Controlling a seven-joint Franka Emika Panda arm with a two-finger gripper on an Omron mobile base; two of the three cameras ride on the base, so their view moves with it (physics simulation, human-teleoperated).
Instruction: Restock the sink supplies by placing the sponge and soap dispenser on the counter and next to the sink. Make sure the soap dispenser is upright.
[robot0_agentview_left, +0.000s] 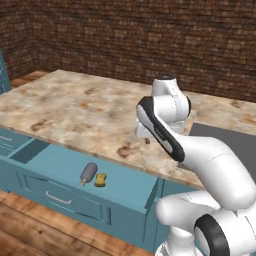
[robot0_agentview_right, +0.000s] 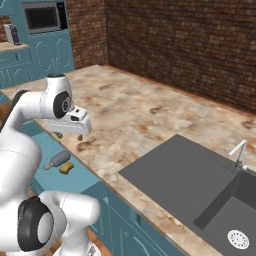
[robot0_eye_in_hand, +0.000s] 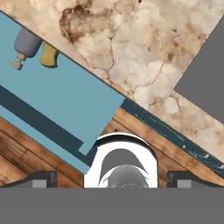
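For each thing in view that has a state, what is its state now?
soap dispenser: lying on its side in the open drawer.
sponge: beside it, in the drawer.
drawer: pulled open.
gripper: empty, over the counter edge.
sink: empty.

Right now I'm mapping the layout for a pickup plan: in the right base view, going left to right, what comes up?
Soap dispenser lying in the open drawer → sponge beside it → hand over the counter edge → sink → faucet.
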